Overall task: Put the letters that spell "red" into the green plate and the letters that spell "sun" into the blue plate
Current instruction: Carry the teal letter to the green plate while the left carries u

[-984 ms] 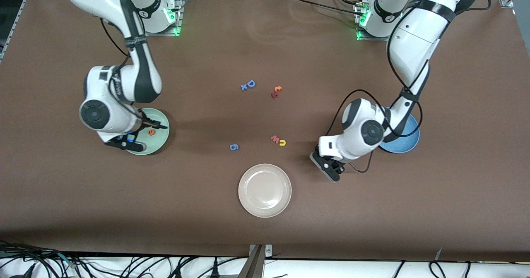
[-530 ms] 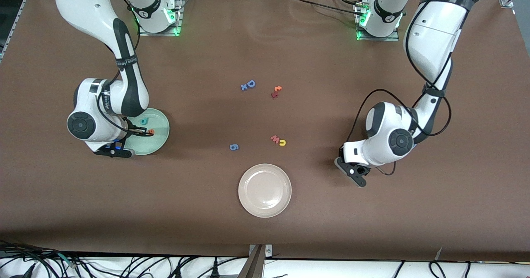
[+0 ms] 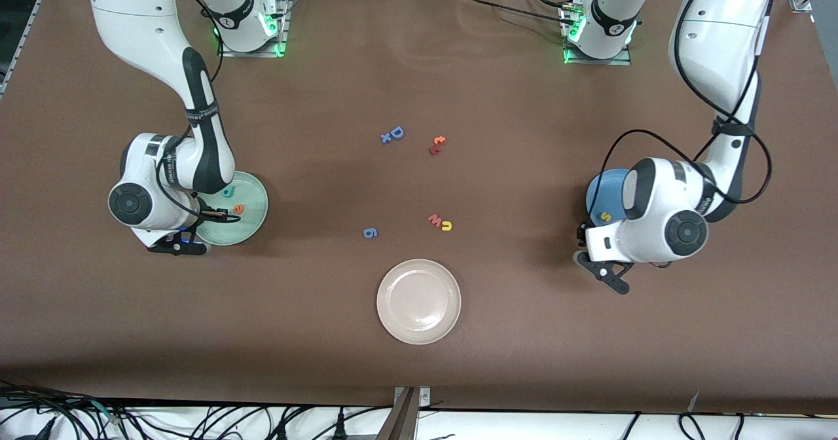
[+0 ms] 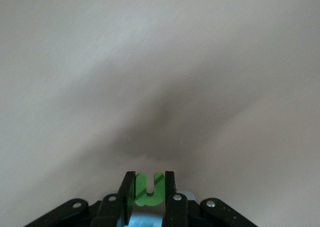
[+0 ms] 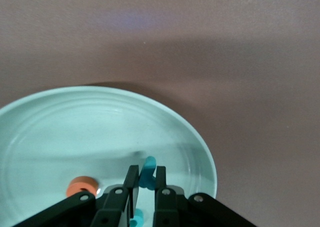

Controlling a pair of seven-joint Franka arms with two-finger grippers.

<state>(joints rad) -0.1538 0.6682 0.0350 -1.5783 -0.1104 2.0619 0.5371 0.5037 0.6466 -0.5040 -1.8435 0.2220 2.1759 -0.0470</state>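
The green plate (image 3: 252, 224) lies at the right arm's end, with an orange "e" (image 3: 238, 209) and a teal letter (image 3: 228, 192) in it. My right gripper (image 5: 145, 174) hangs low over this plate, shut on a second teal letter (image 5: 148, 167). The blue plate (image 3: 603, 194) at the left arm's end holds a yellow "s" (image 3: 605, 217). My left gripper (image 3: 605, 275) is over the table beside that plate's rim, shut on a green arch letter (image 4: 150, 189). A yellow arch letter (image 3: 446, 225) lies mid-table.
A salmon "w" (image 3: 434, 219) touches the yellow arch. A blue "6" (image 3: 370, 232), a blue "D" (image 3: 397, 132) with a small "x", and two red-orange letters (image 3: 437, 145) lie mid-table. A beige plate (image 3: 419, 301) sits nearest the front camera.
My left arm carried the green arch toward the blue plate, uncovering the "s". My right arm shifted slightly toward its table end, uncovering a teal letter in the green plate.
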